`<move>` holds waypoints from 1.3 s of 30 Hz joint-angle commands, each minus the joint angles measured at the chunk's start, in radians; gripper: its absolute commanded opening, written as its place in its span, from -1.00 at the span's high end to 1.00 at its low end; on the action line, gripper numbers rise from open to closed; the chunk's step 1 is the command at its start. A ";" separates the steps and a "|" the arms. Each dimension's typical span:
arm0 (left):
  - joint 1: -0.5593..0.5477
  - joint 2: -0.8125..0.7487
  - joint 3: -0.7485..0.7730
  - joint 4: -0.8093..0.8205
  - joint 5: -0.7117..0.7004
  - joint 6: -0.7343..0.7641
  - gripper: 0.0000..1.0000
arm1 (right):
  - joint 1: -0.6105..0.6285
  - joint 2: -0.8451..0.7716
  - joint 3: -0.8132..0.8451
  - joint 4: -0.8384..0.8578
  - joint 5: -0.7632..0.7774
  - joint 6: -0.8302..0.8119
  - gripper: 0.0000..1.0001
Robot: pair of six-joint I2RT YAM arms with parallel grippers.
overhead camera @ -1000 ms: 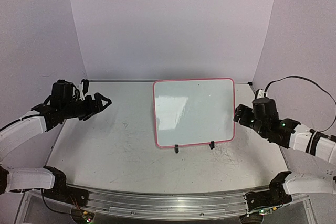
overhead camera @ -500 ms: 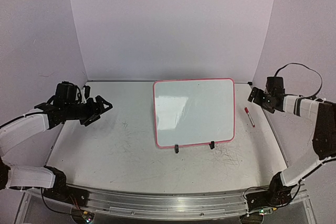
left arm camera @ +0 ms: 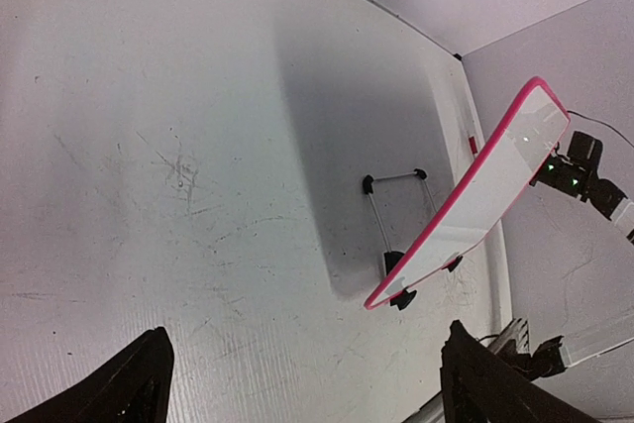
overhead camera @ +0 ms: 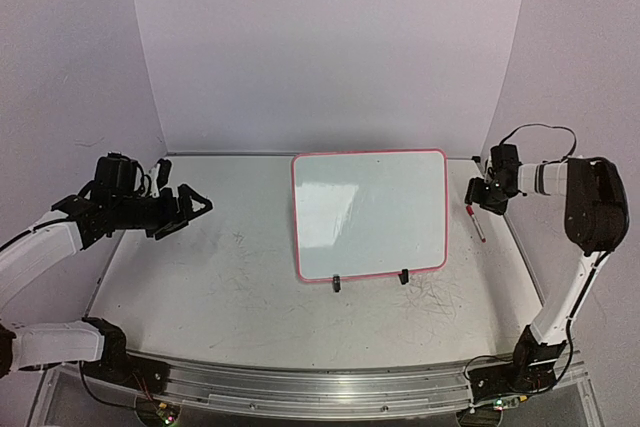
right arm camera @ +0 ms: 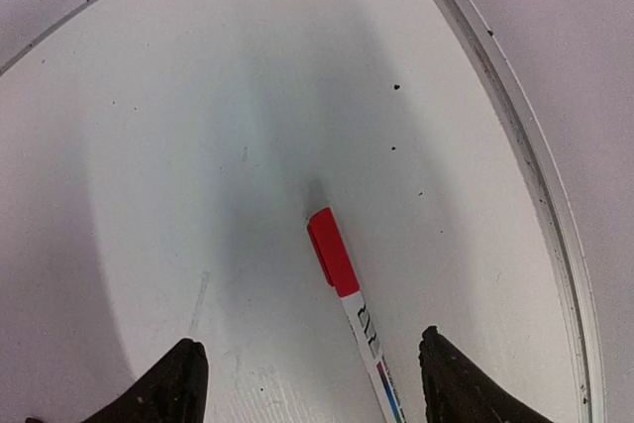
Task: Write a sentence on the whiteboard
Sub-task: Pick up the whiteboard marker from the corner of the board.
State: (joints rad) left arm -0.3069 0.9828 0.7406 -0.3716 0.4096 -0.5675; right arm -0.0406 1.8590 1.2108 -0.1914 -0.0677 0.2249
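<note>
Top external, board (overhead camera: 369,212): blank, with no sentence on it yet. It stands mid-table (overhead camera: 230,277) on its two clip feet, leaning back.
Marker (overhead camera: 475,224): lies flat just right of the board, apart from it, red cap on and pointing toward the back wall.
Right claw (right arm camera: 309,349): fingers spread and nothing held. In the right wrist view the marker lies between them, untouched.
Change: a second ago this claw was higher up beside the board's right edge and no marker showed. Half a second ago it had swung toward the back right corner, leaving the marker in plain sight. Now it is over the cap end.
Left claw (overhead camera: 190,209): wide open and empty, well left of the board, barely shifted over the second.
Meaning: you are at pick-up, and writing has not begun.
Watch: the cap must come off before any stroke. Your left claw looks free for that, though it is far off.
</note>
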 commanded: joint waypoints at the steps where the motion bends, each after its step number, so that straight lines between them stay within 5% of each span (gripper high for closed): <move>1: -0.001 -0.005 0.035 -0.028 0.038 0.085 -0.90 | -0.001 0.073 0.072 -0.124 0.007 -0.056 -0.23; 10: -0.002 0.019 0.055 -0.024 0.041 0.125 -0.90 | -0.001 0.099 0.059 -0.128 0.068 -0.097 -0.17; 14: -0.002 0.016 0.051 -0.018 0.030 0.129 -0.90 | -0.001 0.136 0.072 -0.128 0.096 -0.104 0.11; 24: -0.002 0.008 0.089 -0.017 0.032 0.108 -0.89 | -0.001 0.160 0.078 -0.107 0.092 -0.112 0.37; 35: -0.001 -0.006 0.134 -0.018 0.030 0.059 -0.87 | -0.001 0.057 -0.040 0.001 0.086 -0.102 0.97; 39: -0.002 -0.002 0.139 -0.018 0.047 0.022 -0.87 | -0.001 -0.007 -0.074 0.021 0.094 -0.090 1.00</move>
State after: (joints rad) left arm -0.3071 0.9967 0.8279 -0.4026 0.4356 -0.5025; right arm -0.0406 1.9533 1.1681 -0.2133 0.0054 0.1269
